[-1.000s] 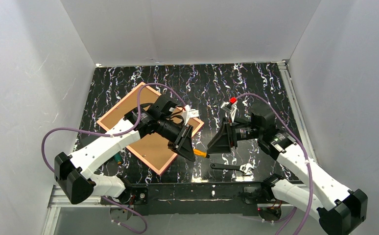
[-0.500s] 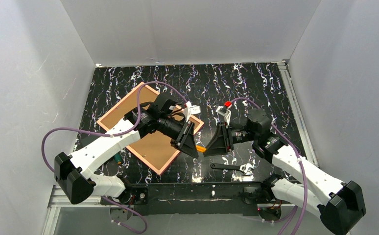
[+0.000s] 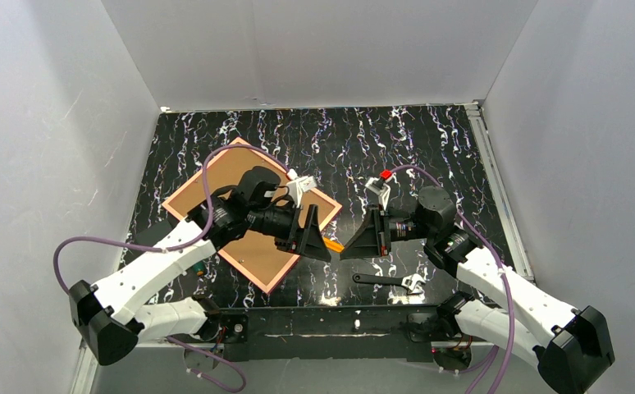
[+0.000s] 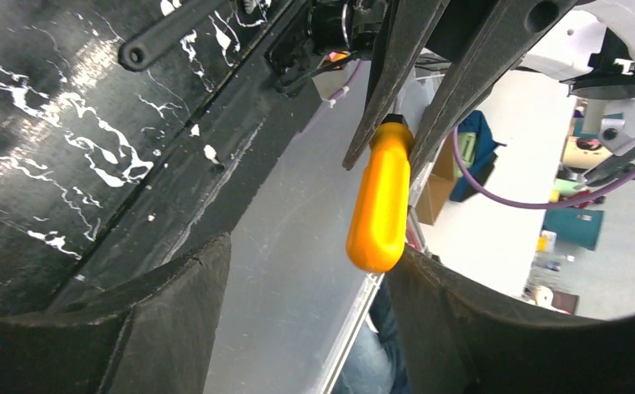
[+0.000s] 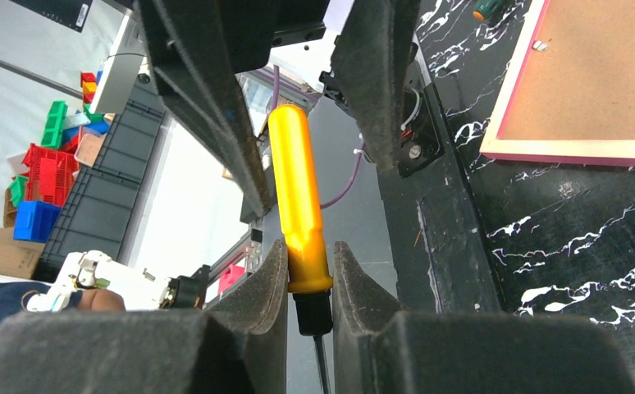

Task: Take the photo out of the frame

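Lying back-up, the frame (image 3: 258, 258) shows brown fibreboard edged pink; beside it the right gripper (image 5: 308, 261) clamps an orange screwdriver (image 5: 298, 189), the left gripper (image 4: 306, 256) spread wide.

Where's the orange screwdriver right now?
In the top view the orange screwdriver is mid-table, just near of the frame's right corner, clamped in the right gripper with its handle tip between the open left gripper's fingers.

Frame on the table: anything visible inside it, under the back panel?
The frame lies back up: only the brown back panel and pink border show. Whatever is under the panel, photo included, is covered. The left arm also hides the panel's middle.
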### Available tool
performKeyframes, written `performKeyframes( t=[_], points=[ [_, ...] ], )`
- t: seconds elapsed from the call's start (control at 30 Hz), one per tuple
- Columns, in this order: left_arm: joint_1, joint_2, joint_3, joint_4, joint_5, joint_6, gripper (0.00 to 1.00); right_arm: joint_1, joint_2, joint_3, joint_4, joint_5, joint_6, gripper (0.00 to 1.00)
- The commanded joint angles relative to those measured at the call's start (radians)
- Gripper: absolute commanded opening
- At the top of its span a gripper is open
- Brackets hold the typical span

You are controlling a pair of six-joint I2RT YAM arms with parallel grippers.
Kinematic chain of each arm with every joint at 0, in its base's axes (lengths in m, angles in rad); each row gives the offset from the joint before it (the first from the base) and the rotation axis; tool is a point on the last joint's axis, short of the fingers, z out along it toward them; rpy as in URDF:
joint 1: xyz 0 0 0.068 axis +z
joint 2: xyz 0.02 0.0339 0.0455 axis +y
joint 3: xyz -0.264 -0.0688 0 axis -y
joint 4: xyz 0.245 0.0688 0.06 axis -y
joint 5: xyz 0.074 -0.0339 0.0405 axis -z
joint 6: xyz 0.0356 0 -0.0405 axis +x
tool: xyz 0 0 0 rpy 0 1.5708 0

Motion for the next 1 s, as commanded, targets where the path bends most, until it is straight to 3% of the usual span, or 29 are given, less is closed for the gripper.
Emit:
performKeyframes(
  t=[0.0, 0.1, 0.2, 0.33, 0.57, 0.67, 0.73, 0.87, 0.97],
  points=[
    [-0.003, -0.037, -0.025, 0.027, -0.017, -0.003, 0.63, 0.010, 0.006, 0.031, 0.077, -0.023, 0.003, 0.01],
    [-0.006, 0.030, 0.028, 0.057, 0.142, -0.018, 0.55, 0.024, 0.037, 0.061, 0.069, -0.066, -0.011, 0.01],
    [-0.015, 0.040, 0.053, 0.052, 0.209, 0.005, 0.51, 0.028, 0.057, 0.100, 0.007, -0.089, -0.054, 0.01],
    [-0.018, 0.042, 0.073, -0.020, 0.204, 0.055, 0.37, 0.039, 0.086, 0.129, 0.004, -0.110, -0.065, 0.01],
    [-0.025, 0.018, 0.038, 0.066, 0.167, 0.015, 0.21, 0.072, 0.128, 0.136, 0.010, -0.104, -0.076, 0.01],
    [-0.026, 0.006, 0.025, 0.072, 0.163, 0.013, 0.24, 0.078, 0.122, 0.124, 0.018, -0.091, -0.073, 0.01],
    [-0.025, -0.008, 0.018, 0.057, 0.144, 0.022, 0.36, 0.078, 0.117, 0.117, 0.023, -0.085, -0.071, 0.01],
    [-0.026, -0.037, 0.011, 0.027, 0.083, 0.047, 0.47, 0.084, 0.117, 0.102, 0.042, -0.080, -0.059, 0.01],
    [-0.026, -0.037, 0.010, 0.035, 0.081, 0.048, 0.44, 0.089, 0.114, 0.097, 0.045, -0.071, -0.056, 0.01]
  ],
)
